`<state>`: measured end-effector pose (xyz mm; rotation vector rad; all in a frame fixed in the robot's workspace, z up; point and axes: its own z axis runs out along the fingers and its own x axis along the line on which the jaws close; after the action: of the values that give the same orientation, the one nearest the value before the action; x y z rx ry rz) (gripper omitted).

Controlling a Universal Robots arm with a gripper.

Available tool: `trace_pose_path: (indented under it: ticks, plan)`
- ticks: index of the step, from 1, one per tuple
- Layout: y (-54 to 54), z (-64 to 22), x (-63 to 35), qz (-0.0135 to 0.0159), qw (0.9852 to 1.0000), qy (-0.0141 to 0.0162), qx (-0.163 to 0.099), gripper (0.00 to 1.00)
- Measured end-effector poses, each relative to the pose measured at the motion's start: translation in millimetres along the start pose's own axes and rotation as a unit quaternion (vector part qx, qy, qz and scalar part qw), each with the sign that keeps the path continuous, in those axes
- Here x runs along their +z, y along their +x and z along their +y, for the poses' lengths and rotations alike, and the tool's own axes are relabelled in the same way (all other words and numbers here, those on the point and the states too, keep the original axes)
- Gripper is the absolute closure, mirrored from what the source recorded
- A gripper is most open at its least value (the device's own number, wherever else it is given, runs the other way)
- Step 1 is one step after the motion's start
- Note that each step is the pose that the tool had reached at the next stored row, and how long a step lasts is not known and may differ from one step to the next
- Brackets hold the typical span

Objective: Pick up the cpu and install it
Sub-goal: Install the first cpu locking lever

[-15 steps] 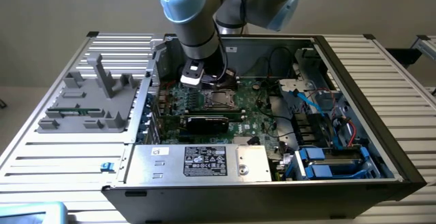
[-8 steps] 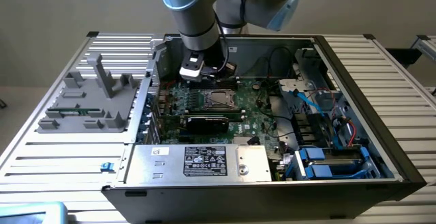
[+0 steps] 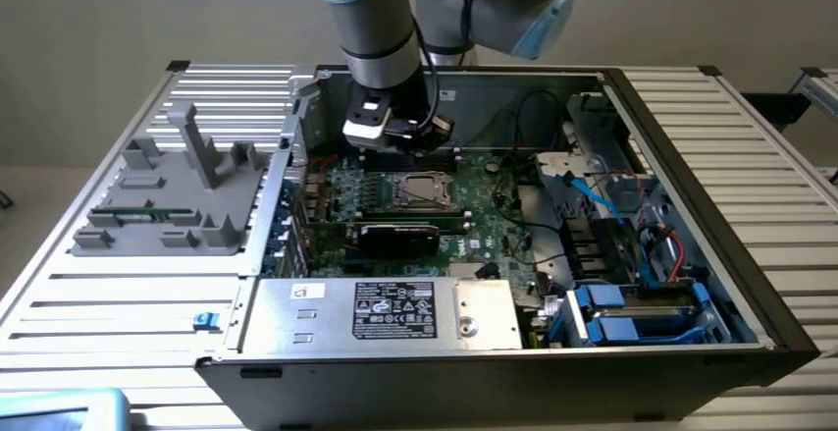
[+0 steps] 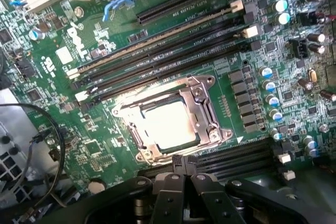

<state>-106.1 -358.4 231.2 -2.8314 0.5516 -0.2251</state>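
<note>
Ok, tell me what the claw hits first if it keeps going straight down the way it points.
Probably the motherboard beside the socket, where the cpu already sits. The shut claw hangs just off the socket's edge, though depth is hard to judge.

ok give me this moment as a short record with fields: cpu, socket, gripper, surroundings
cpu: shiny silver square lying flat inside the socket frame
socket: metal frame on the green motherboard, beside the black memory slots
gripper: shut, holding nothing, above the board next to the socket
surroundings: open computer case; silver power supply with white label
</note>
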Motion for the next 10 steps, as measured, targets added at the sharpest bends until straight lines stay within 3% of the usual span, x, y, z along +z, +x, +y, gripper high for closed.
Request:
trace_pose_path:
  ticks: [3, 4, 6, 7, 10]
  plan:
    - [-1.0, 0.2, -0.2, -0.011, 0.9997, -0.0207, -0.003, 0.89]
    - [-1.3, 0.2, -0.2, -0.0119, 0.9995, -0.0288, -0.006, 0.89]
    - [-2.4, 0.1, -0.3, -0.0074, 0.9989, -0.0447, -0.015, 0.89]
    - [-3.2, 0.0, -0.4, -0.0057, 0.9985, -0.0512, -0.02, 0.89]
    - [-4.9, -0.2, -0.5, -0.0037, 0.9975, -0.0619, -0.033, 0.89]
